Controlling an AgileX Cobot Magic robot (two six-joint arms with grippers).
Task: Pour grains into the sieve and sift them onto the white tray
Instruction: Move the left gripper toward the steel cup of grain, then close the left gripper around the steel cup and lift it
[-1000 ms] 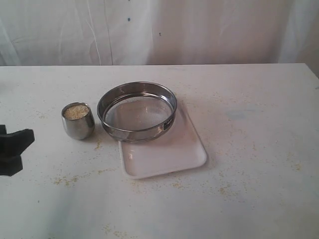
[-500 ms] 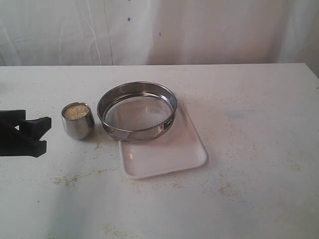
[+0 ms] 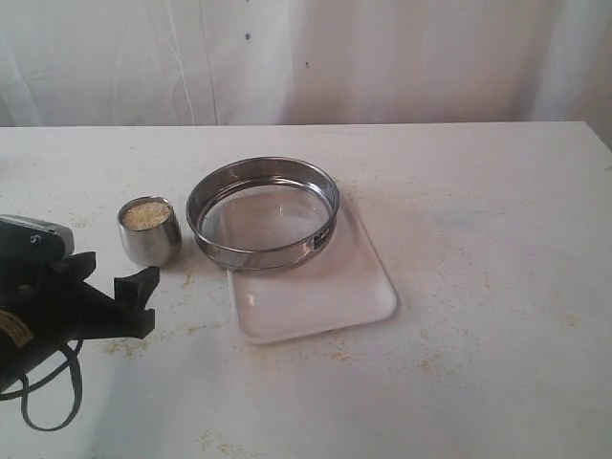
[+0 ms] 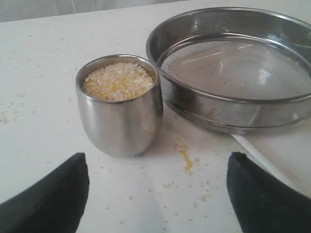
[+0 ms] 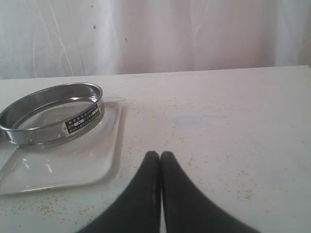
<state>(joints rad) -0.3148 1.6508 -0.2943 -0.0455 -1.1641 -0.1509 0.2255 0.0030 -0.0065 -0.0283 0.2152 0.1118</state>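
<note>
Left arm (image 3: 57, 306) moved in across counter (image 3: 497, 287); left jaws open wide, empty, just short of steel cup (image 4: 119, 111). Right jaws closed, idle. Grains (image 4: 118, 81) all in cup, nothing poured. White tray (image 3: 325, 296) bare, sieve (image 3: 263, 212) on its far end, mesh empty.

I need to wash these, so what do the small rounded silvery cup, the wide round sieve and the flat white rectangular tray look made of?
Small rounded silvery cup: likely stainless steel, satin-shiny, blurrily reflective.
Wide round sieve: similar silvery metal ring, bottomed with fine see-through wire mesh.
Flat white rectangular tray: probably plastic, smooth and glossy with soft highlights; enamelled metal can't be excluded.
</note>
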